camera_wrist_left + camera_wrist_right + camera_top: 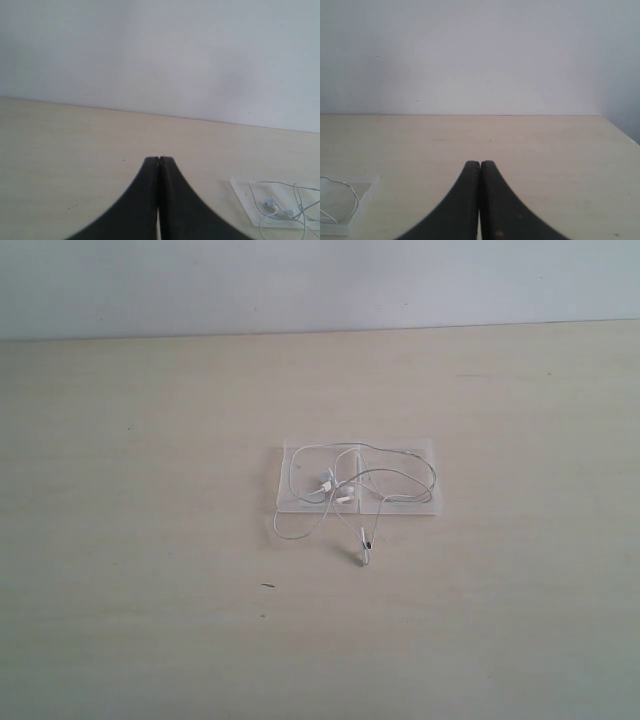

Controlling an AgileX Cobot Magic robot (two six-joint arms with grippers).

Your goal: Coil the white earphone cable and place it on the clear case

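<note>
In the exterior view, the white earphone cable (330,481) lies loosely tangled on the clear case (292,502) at the middle of the desk (150,590), with one loop spilling onto the desk. In the left wrist view, the left gripper (158,159) is pressed together and empty, well apart from the case. In the right wrist view, the right gripper (480,163) is also pressed together and empty.
</note>
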